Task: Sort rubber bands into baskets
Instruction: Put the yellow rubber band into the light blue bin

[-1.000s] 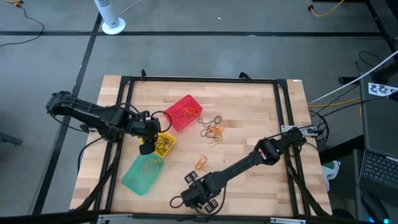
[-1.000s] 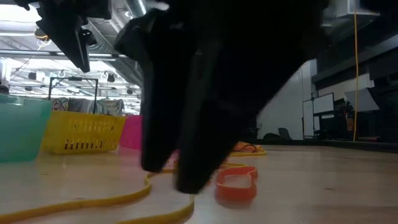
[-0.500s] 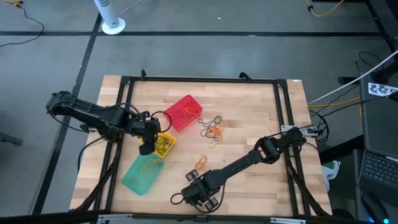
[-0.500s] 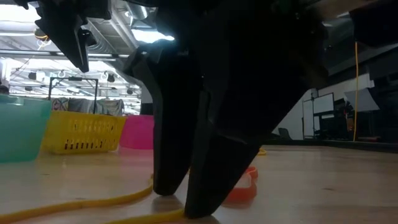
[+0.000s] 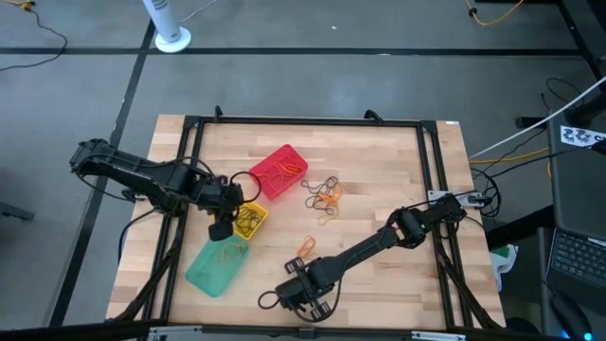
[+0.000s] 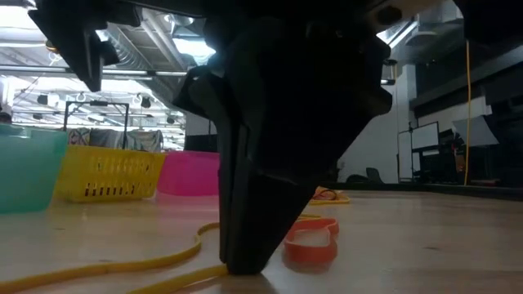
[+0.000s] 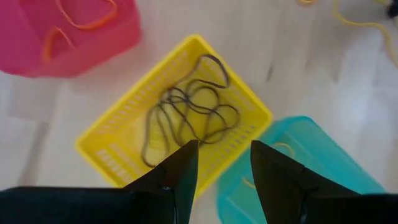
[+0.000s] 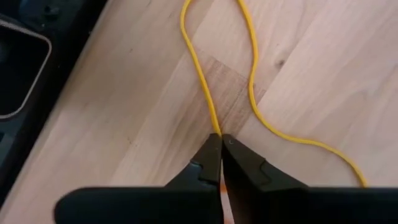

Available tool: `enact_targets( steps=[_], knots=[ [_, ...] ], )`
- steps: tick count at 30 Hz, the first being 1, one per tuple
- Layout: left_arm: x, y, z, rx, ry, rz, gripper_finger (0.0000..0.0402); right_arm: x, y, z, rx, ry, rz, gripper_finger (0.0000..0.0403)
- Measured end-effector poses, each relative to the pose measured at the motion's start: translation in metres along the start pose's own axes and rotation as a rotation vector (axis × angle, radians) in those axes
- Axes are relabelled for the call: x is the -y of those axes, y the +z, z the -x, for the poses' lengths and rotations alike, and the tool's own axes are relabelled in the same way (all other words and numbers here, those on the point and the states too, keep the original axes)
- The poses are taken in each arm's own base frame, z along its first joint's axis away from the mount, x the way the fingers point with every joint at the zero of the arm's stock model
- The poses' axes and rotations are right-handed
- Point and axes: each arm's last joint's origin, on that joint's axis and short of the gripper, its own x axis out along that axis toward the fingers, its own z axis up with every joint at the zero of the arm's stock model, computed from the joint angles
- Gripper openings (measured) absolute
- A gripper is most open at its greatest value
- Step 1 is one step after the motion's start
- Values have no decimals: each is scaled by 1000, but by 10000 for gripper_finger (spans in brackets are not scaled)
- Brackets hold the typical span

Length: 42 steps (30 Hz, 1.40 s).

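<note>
A long yellow rubber band lies in a loose loop on the wooden table near its front edge. My right gripper stands on it, shut; it also shows in the low view. Over the yellow basket, which holds dark bands, my left gripper hangs open and holds nothing. The red basket holds orange bands. The teal basket holds a yellow band. A pile of loose rubber bands lies at mid-table. My right gripper pinches one strand of the yellow rubber band between its two fingertips. The fingers come from above and point steeply down, their tips at the table top. The rest of the band lies slack on the wood.
Orange bands lie between the pile and my right gripper, one of them just behind it. A black frame runs round the table. Bare wood lies toward the table's right edge.
My right gripper has sunk a little to the table and shut on the yellow band's strand. My left gripper has turned a little on its wrist above the yellow basket and stays open.
</note>
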Motion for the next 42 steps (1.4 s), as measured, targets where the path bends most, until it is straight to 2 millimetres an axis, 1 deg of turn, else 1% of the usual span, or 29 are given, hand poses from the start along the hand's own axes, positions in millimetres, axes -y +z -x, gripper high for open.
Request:
enact_targets(
  steps=[2,5,10,18,22,27,33,38,42],
  knots=[
    [1,-1,1,-14,-32,18,143,0,0,0,1,2,-25,17],
    [2,-2,2,-33,-81,44,143,2,2,2,8,34,-44,4],
    [2,-5,10,-37,-164,68,143,11,9,8,56,43,-91,6],
    [0,-18,35,45,-251,113,143,39,23,33,171,16,-139,2],
    [-1,-27,48,82,-303,153,143,56,30,50,237,1,-162,2],
    [4,-32,64,173,-421,178,143,78,41,70,410,-26,-179,1],
    [13,-28,80,319,-580,135,143,101,55,90,654,-22,-236,1],
    [17,-27,87,374,-641,120,143,110,68,105,862,-25,-239,0],
    [17,-27,88,378,-646,118,143,117,73,113,964,-71,-245,0]
  ],
)
